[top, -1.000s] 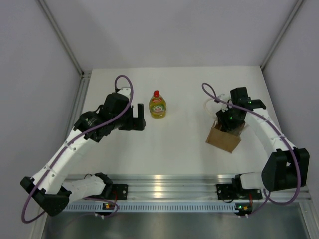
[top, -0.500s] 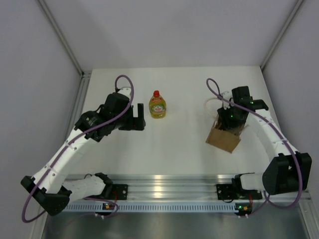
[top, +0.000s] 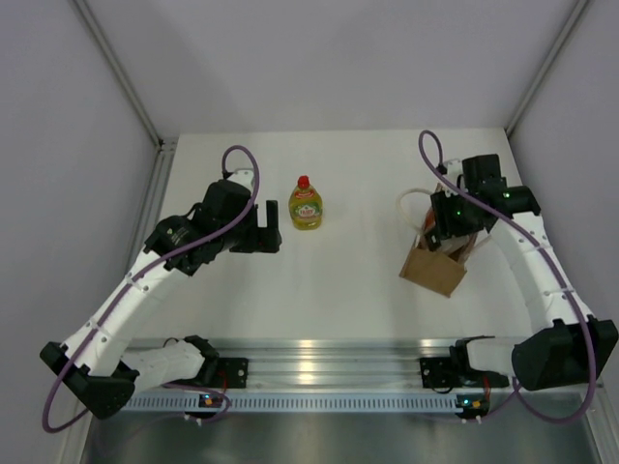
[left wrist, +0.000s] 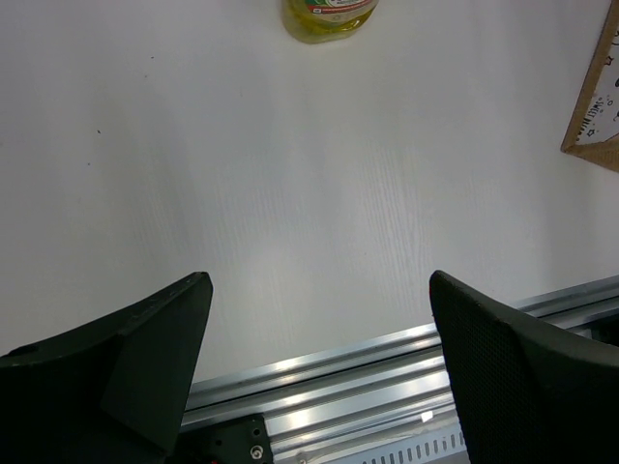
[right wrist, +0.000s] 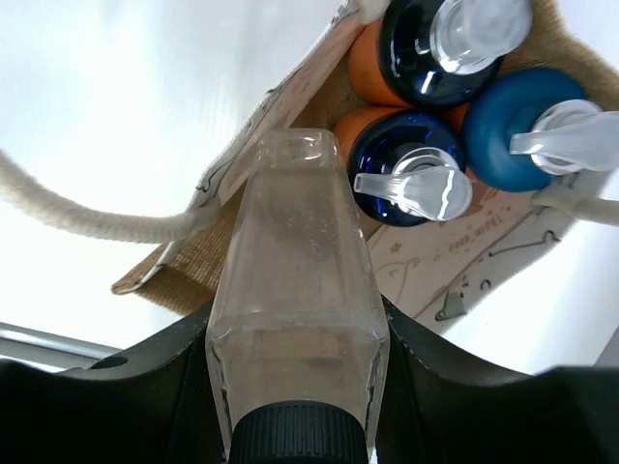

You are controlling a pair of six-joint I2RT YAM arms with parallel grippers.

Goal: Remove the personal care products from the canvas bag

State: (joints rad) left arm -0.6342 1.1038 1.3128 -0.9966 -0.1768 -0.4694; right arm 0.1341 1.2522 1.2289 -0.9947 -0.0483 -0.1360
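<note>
The left gripper (top: 261,230) hangs wide open and empty over the table (top: 358,174). It is just beside the yellow-green bottle (top: 306,206), which sits on the table well apart from the bag (top: 432,273). At the bag's mouth, the right gripper (right wrist: 300,387) clamps the whitish bottle (right wrist: 298,290) near its dark cap (right wrist: 298,437). Three orange bottles (right wrist: 411,159) stand inside the bag.

We see bright, even light from above; shadows faint; glare on near metal rail (top: 309,348). Right wrist view shows whitish bottle (right wrist: 298,319) slightly soft up close.
</note>
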